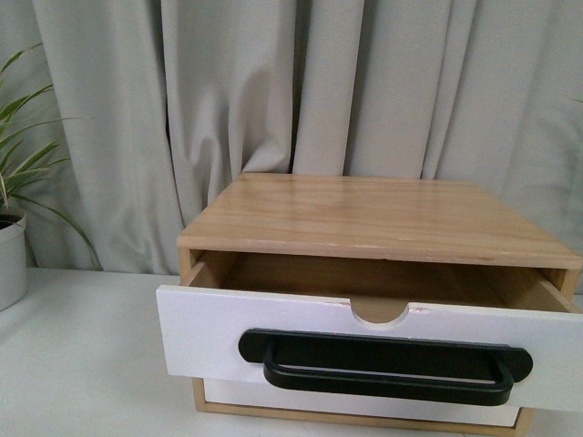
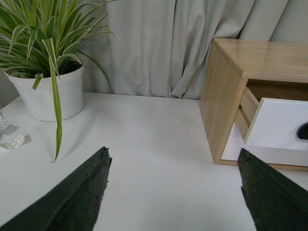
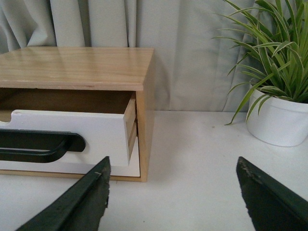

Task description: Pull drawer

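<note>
The drawer [image 1: 301,341] stands partly pulled out of a light wood cabinet [image 1: 364,214]; its white front carries a long black bar handle [image 1: 387,366] and a half-round notch in the top edge. The drawer [image 2: 281,130] appears from its left side in the left wrist view, and the drawer [image 3: 96,132] from its right side in the right wrist view. My left gripper [image 2: 173,161] is open over bare table, left of the cabinet. My right gripper [image 3: 173,166] is open over bare table, right of the cabinet. Neither gripper shows in the front view.
A plain white drawer front [image 1: 355,405] without a handle sits under the pulled one. A potted plant [image 2: 45,89] stands at the table's left, another potted plant [image 3: 279,118] at its right. Grey curtains [image 1: 291,91] hang behind. Tape rolls [image 2: 9,137] lie near the left pot.
</note>
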Action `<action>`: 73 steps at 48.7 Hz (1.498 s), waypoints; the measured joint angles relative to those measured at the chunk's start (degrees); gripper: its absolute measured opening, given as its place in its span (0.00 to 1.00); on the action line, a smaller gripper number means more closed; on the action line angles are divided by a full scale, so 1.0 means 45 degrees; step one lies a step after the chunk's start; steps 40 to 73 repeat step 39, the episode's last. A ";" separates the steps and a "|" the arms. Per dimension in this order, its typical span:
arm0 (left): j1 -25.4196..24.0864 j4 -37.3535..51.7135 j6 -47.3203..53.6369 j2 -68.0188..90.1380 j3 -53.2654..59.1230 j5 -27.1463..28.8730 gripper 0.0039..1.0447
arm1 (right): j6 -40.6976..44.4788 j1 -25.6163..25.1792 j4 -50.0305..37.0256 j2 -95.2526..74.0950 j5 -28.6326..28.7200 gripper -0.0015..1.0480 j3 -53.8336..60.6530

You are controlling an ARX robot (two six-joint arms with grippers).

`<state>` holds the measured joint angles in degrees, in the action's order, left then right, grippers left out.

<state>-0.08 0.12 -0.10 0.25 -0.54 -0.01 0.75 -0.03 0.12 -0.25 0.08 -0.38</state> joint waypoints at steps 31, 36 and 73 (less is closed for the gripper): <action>0.0000 0.0000 0.0005 0.0000 0.0000 0.0000 0.94 | -0.0024 0.0000 0.0000 0.0000 0.0000 0.91 0.0000; 0.0000 0.0000 0.0000 0.0000 0.0000 0.0000 0.94 | -0.0024 0.0000 0.0000 0.0000 0.0000 0.91 0.0000; 0.0000 0.0000 0.0000 0.0000 0.0000 0.0000 0.94 | -0.0024 0.0000 0.0000 0.0000 0.0000 0.91 0.0000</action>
